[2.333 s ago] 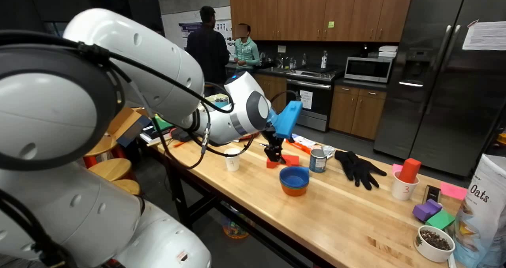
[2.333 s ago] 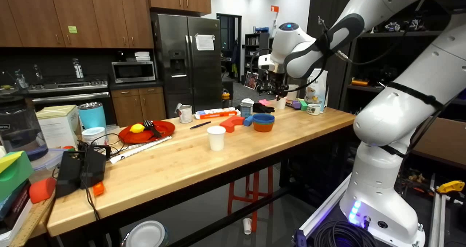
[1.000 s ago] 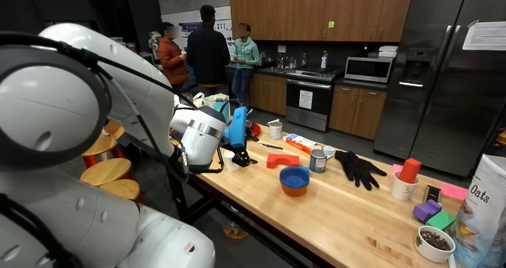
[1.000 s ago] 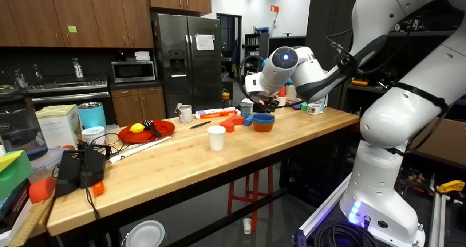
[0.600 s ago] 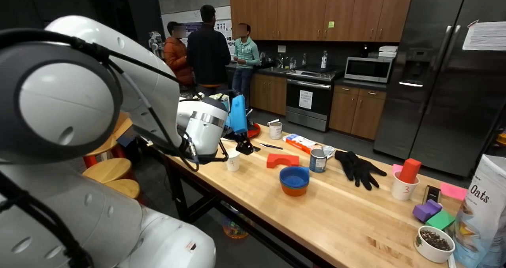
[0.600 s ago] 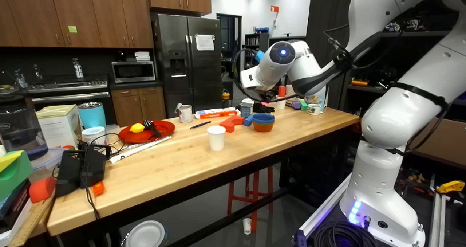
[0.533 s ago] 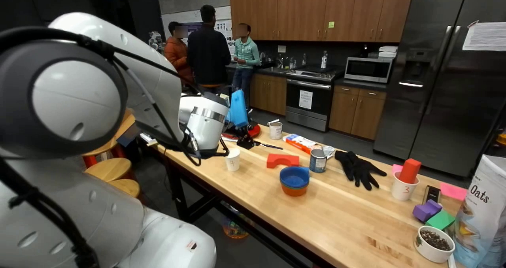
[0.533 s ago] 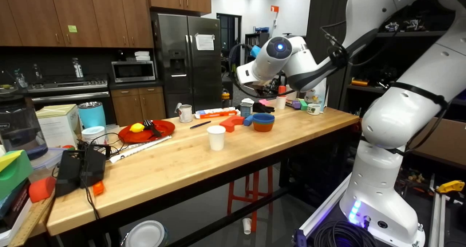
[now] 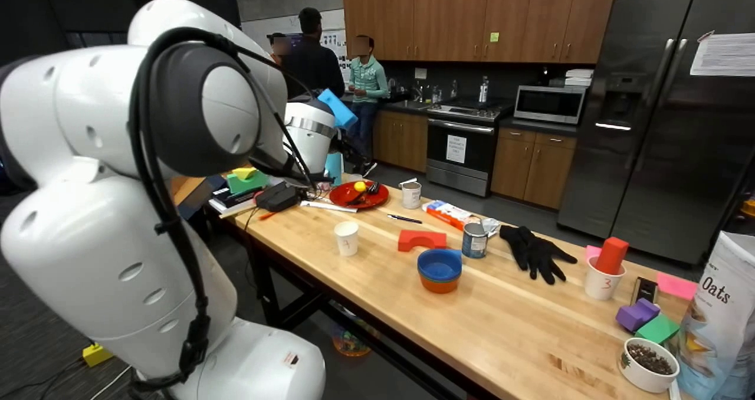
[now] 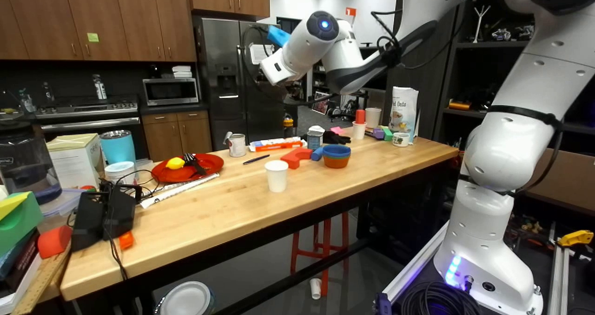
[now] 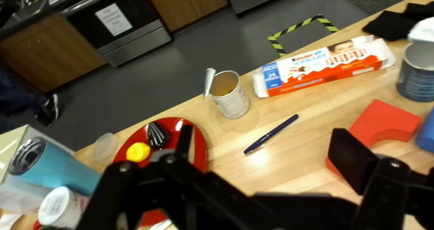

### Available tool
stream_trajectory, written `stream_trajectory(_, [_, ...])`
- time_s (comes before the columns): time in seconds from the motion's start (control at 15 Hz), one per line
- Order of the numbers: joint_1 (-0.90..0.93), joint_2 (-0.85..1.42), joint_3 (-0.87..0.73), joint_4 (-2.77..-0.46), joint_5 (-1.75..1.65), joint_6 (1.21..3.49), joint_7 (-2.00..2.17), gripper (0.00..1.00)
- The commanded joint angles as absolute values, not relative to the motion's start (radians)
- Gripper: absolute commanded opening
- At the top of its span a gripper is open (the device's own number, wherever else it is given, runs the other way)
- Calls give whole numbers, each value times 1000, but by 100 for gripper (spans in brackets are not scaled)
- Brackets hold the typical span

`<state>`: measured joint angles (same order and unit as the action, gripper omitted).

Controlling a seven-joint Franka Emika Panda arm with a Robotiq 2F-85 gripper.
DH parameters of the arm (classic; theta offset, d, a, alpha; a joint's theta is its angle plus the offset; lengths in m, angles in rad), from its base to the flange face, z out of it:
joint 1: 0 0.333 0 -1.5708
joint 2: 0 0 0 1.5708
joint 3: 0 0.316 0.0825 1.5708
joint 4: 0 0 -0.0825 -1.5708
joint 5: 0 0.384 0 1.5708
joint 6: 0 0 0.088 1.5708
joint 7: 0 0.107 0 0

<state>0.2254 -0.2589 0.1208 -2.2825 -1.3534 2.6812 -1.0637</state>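
Jaws of the gripper [image 11: 262, 135] stand spread wide in the wrist view, with no object clamped between the fingers [image 11: 351, 158]. A dark pen [image 11: 271, 134] lies on the wooden table [image 11: 312, 111] and appears in the gap between the fingertips, below them and untouched. One finger partly masks the red plate [image 11: 201, 145], which carries a yellow item [image 11: 138, 152] and a black utensil [image 11: 158, 135]; the opposite finger overlaps the outline of a red arch block [image 11: 379, 119]. A tin can [image 11: 234, 101] stands upright near the pen, just beside a carton [image 11: 322, 65]. In an exterior view, the blue wrist-mounted part [image 9: 337, 108] and the gripper are raised well above the table, on the plate side; dark surroundings obscure the fingertips, so exact placement over the plate cannot be confirmed. A white paper cup [image 9: 347, 239] stands upright on the table, well apart from the gripper. In an exterior view, the white wrist link [image 10: 302, 52] conceals the gripper; the stacked bowls [image 10: 336, 157] stand near the red arch block. Step in hand, judged from posture: unloaded positioning above the table, no grasp made. From this pose, a pick of the pen as next move would call for descent with jaws spread, fingers aligned across its long axis, and clearance from tin can and plate
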Motion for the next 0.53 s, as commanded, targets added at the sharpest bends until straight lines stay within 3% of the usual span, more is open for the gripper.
stream_trajectory(0.0, [243, -153, 134, -2178, -1305, 2787, -1244, 100])
stream_trajectory(0.47, [380, -170, 181, -2192, -1000, 2787, -1778, 100])
